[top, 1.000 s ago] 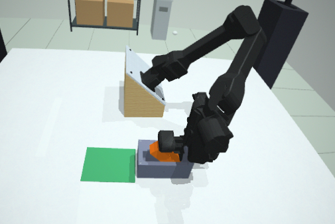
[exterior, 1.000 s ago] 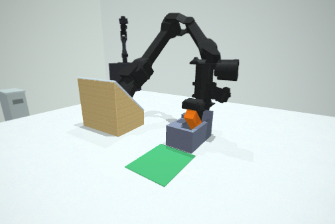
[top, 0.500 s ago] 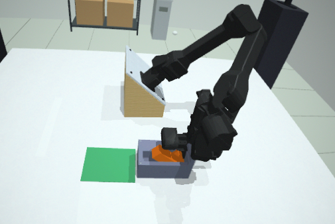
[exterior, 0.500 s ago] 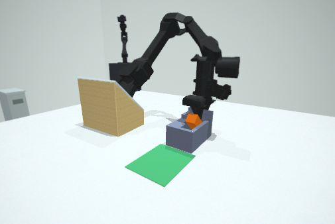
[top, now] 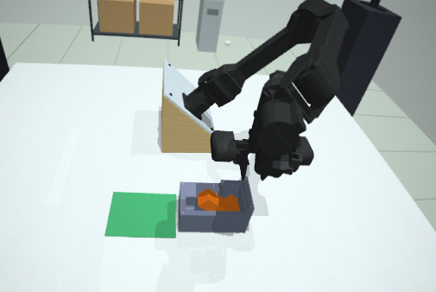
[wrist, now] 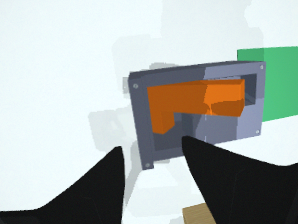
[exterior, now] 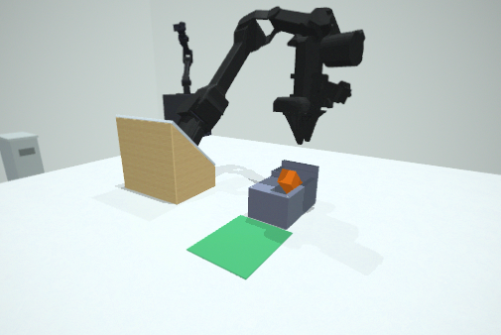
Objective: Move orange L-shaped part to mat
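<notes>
White table holds grey tray, tilted orange part; tool spread, empty.

The arm is matt black all over, built of blocky, faceted links with thick rounded joints; a stubby black cylinder juts from the side of the wrist; the gripper is black too, its two fingers tapering to blunt wedge tips; no markings, cables or screws can be made out on it.
</notes>
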Tool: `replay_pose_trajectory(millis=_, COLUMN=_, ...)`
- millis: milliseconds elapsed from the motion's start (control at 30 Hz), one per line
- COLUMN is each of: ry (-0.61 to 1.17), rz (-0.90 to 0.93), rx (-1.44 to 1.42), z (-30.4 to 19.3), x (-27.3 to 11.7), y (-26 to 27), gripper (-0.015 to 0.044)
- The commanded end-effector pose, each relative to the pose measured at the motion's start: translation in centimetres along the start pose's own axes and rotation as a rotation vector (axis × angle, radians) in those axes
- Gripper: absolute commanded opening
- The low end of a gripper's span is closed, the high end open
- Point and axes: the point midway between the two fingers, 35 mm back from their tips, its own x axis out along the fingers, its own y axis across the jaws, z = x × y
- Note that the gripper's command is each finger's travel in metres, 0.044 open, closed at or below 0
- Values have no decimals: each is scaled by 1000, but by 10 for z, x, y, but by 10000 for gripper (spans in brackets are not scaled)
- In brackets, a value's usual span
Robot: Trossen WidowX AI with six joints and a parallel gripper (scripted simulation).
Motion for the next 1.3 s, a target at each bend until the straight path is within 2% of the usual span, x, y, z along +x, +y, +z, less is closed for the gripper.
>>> replay_pose_trajectory(millis=0, ry=8, rz=-4, rx=-11, z=-3, x=-7, y=1, gripper=180)
replay_pose_trajectory(millis=867, ry=7, rz=1, rx=-3, z=-2, x=-3, y=1, gripper=180)
replay_pose_trajectory(millis=900, ry=7, rz=1, rx=-16, z=-2, x=-3, y=0, gripper=206)
replay_pose_trajectory(millis=1000, ry=7, rz=0, rx=-137, z=0, x=-3, y=-6, gripper=280)
replay_pose_trajectory(millis=1267, ry=9, rz=-4, rx=-781, z=6, x=-5, y=-37, gripper=280)
